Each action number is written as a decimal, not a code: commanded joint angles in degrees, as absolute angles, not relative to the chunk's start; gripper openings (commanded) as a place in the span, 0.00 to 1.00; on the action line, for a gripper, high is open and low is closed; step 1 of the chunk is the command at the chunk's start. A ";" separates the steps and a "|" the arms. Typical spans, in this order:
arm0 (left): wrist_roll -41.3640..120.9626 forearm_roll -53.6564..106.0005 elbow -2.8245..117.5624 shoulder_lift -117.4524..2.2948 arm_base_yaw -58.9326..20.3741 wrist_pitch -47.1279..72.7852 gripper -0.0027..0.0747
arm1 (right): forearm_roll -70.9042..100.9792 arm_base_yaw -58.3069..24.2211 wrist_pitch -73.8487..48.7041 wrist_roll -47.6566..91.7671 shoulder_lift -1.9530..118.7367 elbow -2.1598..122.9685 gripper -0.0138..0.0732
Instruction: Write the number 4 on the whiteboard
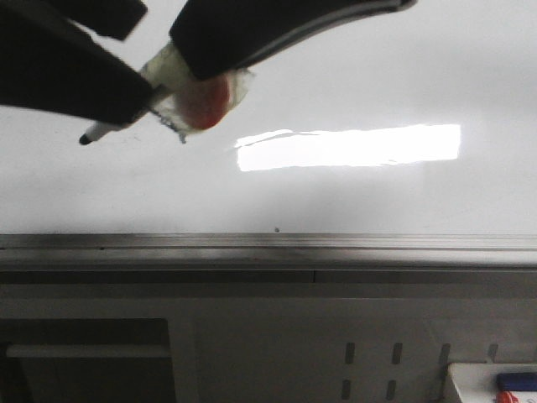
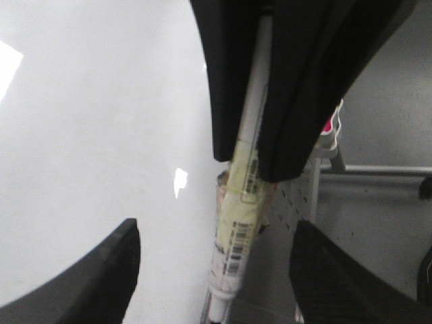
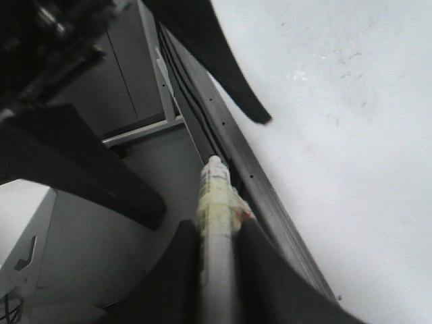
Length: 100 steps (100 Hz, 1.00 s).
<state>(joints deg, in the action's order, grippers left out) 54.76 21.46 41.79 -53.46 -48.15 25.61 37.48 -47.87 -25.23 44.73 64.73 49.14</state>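
White glossy whiteboard fills the view above its grey edge rail, mostly bare. Right hand grips a marker near the board's left side. Left hand's fingers spread apart.

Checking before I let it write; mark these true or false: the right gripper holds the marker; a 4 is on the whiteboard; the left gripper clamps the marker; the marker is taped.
1. The right gripper is shut on the marker. True.
2. A 4 is on the whiteboard. False: no strokes show, only light glare.
3. The left gripper clamps the marker. False: its fingers stand wide apart on either side.
4. The marker is wrapped in yellowish tape. True.
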 commanded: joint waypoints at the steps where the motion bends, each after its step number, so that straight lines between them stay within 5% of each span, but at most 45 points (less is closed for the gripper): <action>1: 51.04 22.70 43.14 -48.97 -47.71 22.08 0.61 | 38.02 -45.94 -23.22 45.17 61.83 50.22 0.09; 28: 39.37 22.80 33.43 -32.88 -35.66 20.22 0.40 | 37.08 -38.32 -22.52 45.17 53.62 44.11 0.09; 54: 33.31 27.58 25.71 -18.44 -25.43 20.08 0.01 | 37.08 -34.91 -14.61 45.17 52.77 41.88 0.09; 100: 33.31 33.02 24.87 -15.65 -24.24 20.19 0.01 | 37.08 -34.64 0.00 45.17 62.78 41.88 0.09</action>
